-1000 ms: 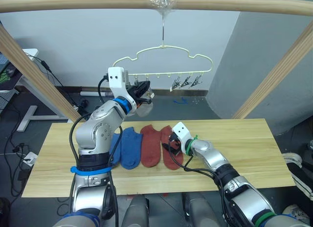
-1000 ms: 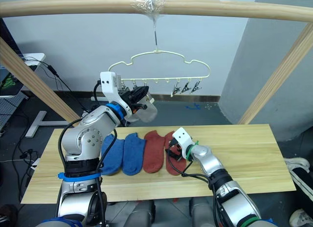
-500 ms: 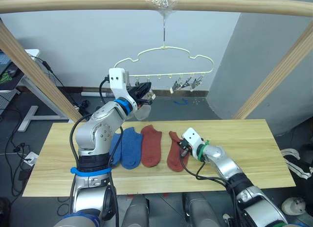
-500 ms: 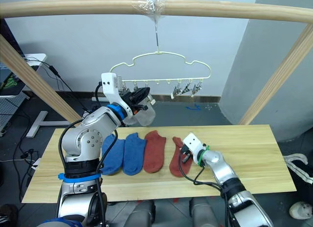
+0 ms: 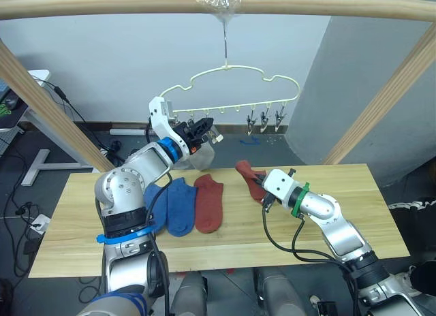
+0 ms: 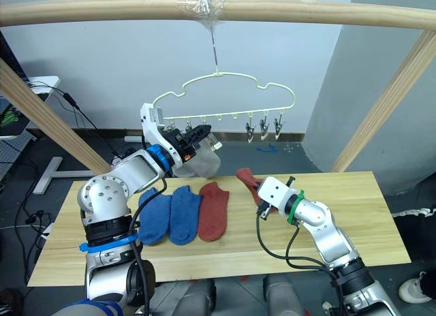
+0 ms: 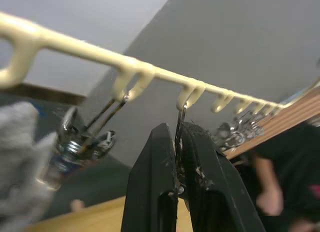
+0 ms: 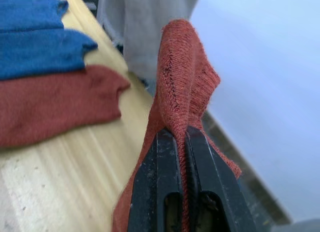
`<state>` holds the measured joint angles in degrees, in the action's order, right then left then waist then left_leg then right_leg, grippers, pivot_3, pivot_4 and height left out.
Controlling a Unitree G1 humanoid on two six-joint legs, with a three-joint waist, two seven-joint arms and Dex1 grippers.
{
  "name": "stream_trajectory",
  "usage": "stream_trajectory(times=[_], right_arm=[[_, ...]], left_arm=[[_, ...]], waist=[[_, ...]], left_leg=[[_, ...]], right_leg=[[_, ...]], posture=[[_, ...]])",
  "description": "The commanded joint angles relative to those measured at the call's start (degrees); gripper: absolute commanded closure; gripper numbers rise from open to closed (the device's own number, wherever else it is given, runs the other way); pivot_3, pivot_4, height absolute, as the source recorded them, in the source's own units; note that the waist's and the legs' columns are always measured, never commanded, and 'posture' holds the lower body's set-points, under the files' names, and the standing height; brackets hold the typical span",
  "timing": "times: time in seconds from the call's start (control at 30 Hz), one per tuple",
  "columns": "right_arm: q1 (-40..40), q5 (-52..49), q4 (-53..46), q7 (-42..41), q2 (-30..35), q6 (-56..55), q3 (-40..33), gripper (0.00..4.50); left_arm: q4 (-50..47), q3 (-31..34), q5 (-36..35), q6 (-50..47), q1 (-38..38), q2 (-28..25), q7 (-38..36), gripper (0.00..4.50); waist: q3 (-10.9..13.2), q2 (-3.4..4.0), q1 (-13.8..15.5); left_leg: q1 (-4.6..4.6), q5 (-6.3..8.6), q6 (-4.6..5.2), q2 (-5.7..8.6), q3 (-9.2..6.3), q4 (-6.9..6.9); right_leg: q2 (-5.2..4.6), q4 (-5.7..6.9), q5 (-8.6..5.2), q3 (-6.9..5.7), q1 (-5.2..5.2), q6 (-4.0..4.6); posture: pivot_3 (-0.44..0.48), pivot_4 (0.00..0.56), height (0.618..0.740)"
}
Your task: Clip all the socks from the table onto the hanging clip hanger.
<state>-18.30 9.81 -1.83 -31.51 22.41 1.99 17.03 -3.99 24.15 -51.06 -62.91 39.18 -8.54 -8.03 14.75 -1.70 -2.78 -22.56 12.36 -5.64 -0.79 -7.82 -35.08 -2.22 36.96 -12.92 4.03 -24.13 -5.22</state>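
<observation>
The pale yellow clip hanger [image 5: 235, 80] hangs from the top pole. My left gripper [image 5: 202, 128] is up at its clip row, shut on a metal clip [image 7: 178, 138]. Beside it a light grey sock [image 5: 202, 155] hangs from another clip [image 7: 85, 142]. My right gripper [image 5: 263, 193] is shut on a rust-red sock [image 5: 249, 176], held up above the table [image 5: 327, 248]; the right wrist view shows the fabric [image 8: 186, 87] pinched between the fingers. Two blue socks [image 5: 174, 204] and another rust-red sock [image 5: 209, 203] lie side by side on the table's left half.
A round wooden pole frame surrounds the table: a top pole [image 5: 320, 6] and slanted poles at left [image 5: 41, 105] and right [image 5: 388, 98]. Three free clips [image 5: 264, 118] hang bunched at the hanger's right end. Bare wood lies right of the socks.
My right gripper shut on the rust-red sock, pulled it rightward, then lifted it off the table toward the back. The left gripper stayed at the clip row.
</observation>
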Motion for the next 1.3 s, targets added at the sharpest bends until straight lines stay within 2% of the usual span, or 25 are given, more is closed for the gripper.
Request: stream_trajectory(times=[0.03, 0.53, 1.3], right_arm=[[-2.19, 1.82, -4.07, 0.77, -0.84, 0.85, 0.51, 4.48], [-6.87, 3.59, -5.57, 0.22, -3.27, 2.45, 1.87, 4.48], [-9.30, 7.57, -7.42, 0.82, -1.81, 1.24, 1.64, 4.48]], left_arm=[[0.13, 2.15, -4.22, -2.01, 1.06, 0.86, 2.93, 4.50], [0.05, 0.75, -8.61, -2.88, 1.07, -0.49, 5.46, 4.50], [-1.44, -0.82, -10.35, -2.15, -1.06, -1.77, 5.86, 4.50]], waist=[[0.00, 0.00, -0.03], [0.00, 0.00, 0.12], [0.00, 0.00, 0.10]], left_leg=[[0.00, 0.00, 0.00, 0.00, 0.00, 0.00], [-0.05, 0.00, -0.02, 0.00, -0.01, 0.01], [-0.05, 0.00, -0.02, 0.00, -0.01, 0.01]], right_leg=[[0.00, 0.01, 0.00, 0.00, -0.01, 0.00], [0.00, -0.03, 0.00, -0.01, -0.03, 0.01], [0.00, -0.04, 0.00, -0.01, -0.03, 0.02]], posture=[[0.033, 0.237, 0.740], [0.022, 0.233, 0.740], [0.027, 0.227, 0.740]])
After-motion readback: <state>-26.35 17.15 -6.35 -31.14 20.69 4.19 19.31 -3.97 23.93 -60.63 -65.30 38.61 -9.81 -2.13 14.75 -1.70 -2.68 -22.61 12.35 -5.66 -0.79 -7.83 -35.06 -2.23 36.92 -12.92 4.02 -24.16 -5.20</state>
